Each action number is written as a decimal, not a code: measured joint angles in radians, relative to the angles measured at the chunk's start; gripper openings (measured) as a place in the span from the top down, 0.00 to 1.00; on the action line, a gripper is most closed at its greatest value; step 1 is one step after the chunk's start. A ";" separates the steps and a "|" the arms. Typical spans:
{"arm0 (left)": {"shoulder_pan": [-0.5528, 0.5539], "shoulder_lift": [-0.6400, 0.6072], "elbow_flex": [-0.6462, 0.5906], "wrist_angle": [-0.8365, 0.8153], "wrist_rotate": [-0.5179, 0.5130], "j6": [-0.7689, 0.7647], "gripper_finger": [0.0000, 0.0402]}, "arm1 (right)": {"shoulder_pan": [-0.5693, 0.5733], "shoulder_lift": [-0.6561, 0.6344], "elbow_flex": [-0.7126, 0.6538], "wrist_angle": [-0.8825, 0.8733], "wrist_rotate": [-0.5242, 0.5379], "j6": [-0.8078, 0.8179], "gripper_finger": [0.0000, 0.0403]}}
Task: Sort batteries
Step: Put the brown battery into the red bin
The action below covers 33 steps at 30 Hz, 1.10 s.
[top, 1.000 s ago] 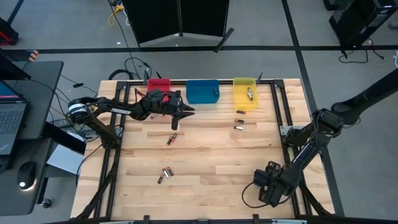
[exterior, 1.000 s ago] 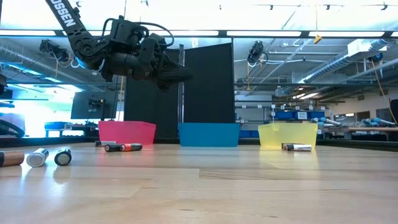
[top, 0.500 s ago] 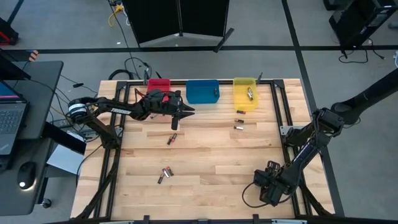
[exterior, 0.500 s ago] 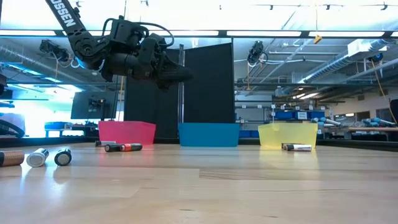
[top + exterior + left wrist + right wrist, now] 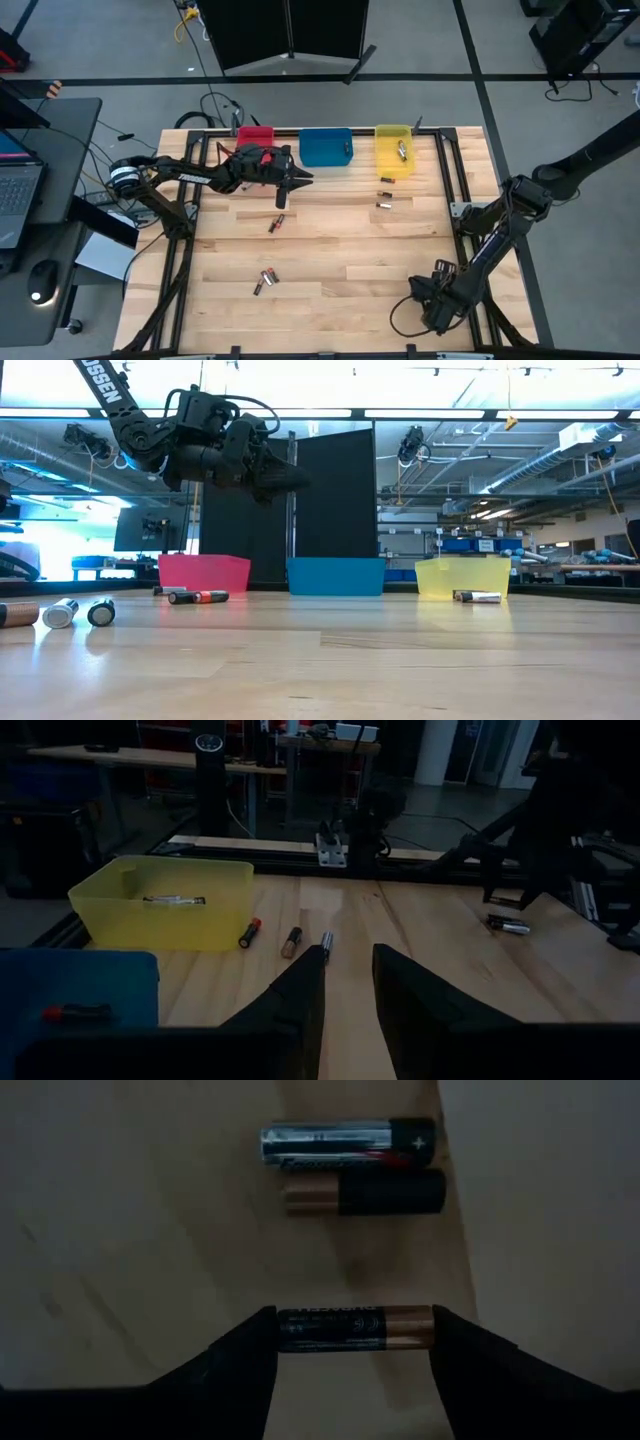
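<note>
Closest in, a held battery [image 5: 355, 1329] lies crosswise between the right gripper's [image 5: 355, 1348] two dark fingers [image 5: 240, 1370], a smooth little cylinder, black at one end and coppery at the other, with fine print too small to read. The fingers meet both of its end faces, so the grip runs along its length. Whether it is lifted off the wood cannot be told. Just beyond it two more cells lie side by side, touching: a copper-and-black cell [image 5: 365, 1193] and a glossy silver cell [image 5: 345, 1142] with a dark cap and a plus mark. From above, this gripper is low over the near right part of the wooden table [image 5: 330, 250], and the arm hides all three cells there.

Elsewhere on the pale planks a pair of batteries [image 5: 265, 280] sits near left, a single battery [image 5: 275, 224] lies mid-left, and three small cells [image 5: 384, 203] lie just near of the yellow bin [image 5: 394, 170]. That translucent bin holds two cells. The blue bin [image 5: 325, 146] holds a red-tipped cell [image 5: 75, 1013], dim and cut by the rim. The red bin [image 5: 256, 133] stands far left, partly under the arm.

The left gripper [image 5: 348, 970] hangs raised in front of the red and blue bins, fingers narrowly apart, gripping nothing.
</note>
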 joint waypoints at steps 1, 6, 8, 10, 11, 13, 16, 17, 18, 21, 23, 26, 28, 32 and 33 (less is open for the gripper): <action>0.000 0.000 0.000 0.000 0.000 -0.011 0.77 | -0.002 0.000 0.016 -0.017 0.000 -0.004 0.42; 0.000 0.000 0.000 0.000 -0.002 -0.145 0.77 | -0.052 -0.001 0.098 -0.159 0.089 -0.063 0.42; 0.000 0.000 0.000 -0.002 -0.002 -0.234 0.77 | -0.087 -0.002 0.128 -0.198 0.146 -0.113 0.42; -0.004 0.000 0.000 -0.004 0.011 -0.313 0.77 | -0.132 -0.002 0.141 -0.229 0.208 -0.180 0.42; -0.007 0.000 0.000 -0.004 0.017 -0.343 0.77 | -0.161 -0.002 0.143 -0.232 0.247 -0.218 0.42; -0.020 0.000 0.000 -0.004 0.029 -0.377 0.77 | -0.224 -0.002 0.143 -0.213 0.348 -0.296 0.42; -0.039 0.000 0.000 -0.004 0.045 -0.428 0.77 | -0.316 -0.002 0.144 -0.160 0.524 -0.438 0.42; -0.044 0.000 0.000 -0.004 0.045 -0.449 0.77 | -0.348 -0.002 0.144 -0.126 0.588 -0.493 0.42; -0.047 0.000 0.000 -0.005 0.045 -0.471 0.77 | -0.378 -0.002 0.144 -0.089 0.643 -0.557 0.42; -0.057 0.000 0.000 -0.005 0.046 -0.543 0.77 | -0.467 -0.002 0.144 0.065 0.785 -0.748 0.42; -0.061 0.000 0.000 -0.006 0.057 -0.585 0.76 | -0.520 -0.002 0.144 0.196 0.849 -0.886 0.42; -0.070 0.000 0.000 -0.006 0.088 -0.634 0.75 | -0.583 -0.002 0.144 0.398 0.880 -1.099 0.42; -0.077 0.000 0.000 -0.005 0.116 -0.645 0.72 | -0.615 -0.002 0.144 0.519 0.881 -1.218 0.42; -0.108 0.000 0.000 -0.004 0.124 -0.648 0.65 | -0.666 -0.003 0.144 0.722 0.841 -1.405 0.42; -0.117 0.000 0.000 -0.002 0.124 -0.647 0.63 | -0.676 -0.003 0.144 0.760 0.828 -1.433 0.42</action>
